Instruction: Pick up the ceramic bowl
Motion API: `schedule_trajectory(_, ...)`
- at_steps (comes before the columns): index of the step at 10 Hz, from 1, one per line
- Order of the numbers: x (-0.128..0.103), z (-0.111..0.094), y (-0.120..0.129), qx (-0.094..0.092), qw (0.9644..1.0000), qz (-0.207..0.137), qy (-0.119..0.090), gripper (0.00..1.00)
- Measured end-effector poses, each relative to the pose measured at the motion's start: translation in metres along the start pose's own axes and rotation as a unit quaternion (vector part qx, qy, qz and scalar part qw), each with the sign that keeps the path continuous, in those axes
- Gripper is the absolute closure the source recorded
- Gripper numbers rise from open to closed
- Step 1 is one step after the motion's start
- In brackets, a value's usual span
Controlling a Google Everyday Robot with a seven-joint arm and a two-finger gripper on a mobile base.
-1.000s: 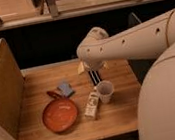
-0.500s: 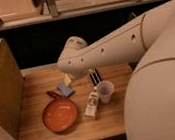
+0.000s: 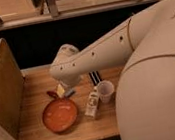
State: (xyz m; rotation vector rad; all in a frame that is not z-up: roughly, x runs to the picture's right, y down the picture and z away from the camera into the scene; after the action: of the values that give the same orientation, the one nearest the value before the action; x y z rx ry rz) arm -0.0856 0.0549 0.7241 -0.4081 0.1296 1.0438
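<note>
Approach step, by my read: the white robot arm (image 3: 102,49) is reaching in from the right over the wooden bench (image 3: 91,128). The wide orange-red glazed ceramic bowl (image 3: 61,115) is sitting near-left on the bench, not yet lifted. The gripper (image 3: 65,90) is hanging under the wrist, just past the bowl's far rim (open). A pale carton (image 3: 92,104) is lying just right of the bowl. The next move is calling for a descent onto the far rim, staying clear of the carton.
</note>
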Motion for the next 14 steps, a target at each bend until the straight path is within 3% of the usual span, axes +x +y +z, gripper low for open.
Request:
schedule_trajectory(2, -0.003, 0.001, 0.001, -0.006, 1.0, 0.001, -0.006, 0.2)
schedule_trajectory(4, -0.008, 0.018, 0.013, -0.035, 0.9993, -0.006, -0.011, 0.2)
schedule_trajectory(5, -0.007, 0.034, 0.025, -0.055, 0.9985, -0.009, -0.003, 0.2)
schedule_trajectory(7, 0.006, 0.066, 0.029, -0.084, 0.9961, 0.01, 0.026, 0.2)
schedule_trajectory(10, 0.021, 0.099, 0.028, -0.106, 0.991, 0.033, 0.074, 0.2)
schedule_trajectory(13, 0.03, 0.115, 0.037, -0.129, 0.9845, 0.024, 0.116, 0.2)
schedule_trajectory(14, 0.029, 0.115, 0.038, -0.131, 0.9842, 0.022, 0.117, 0.2)
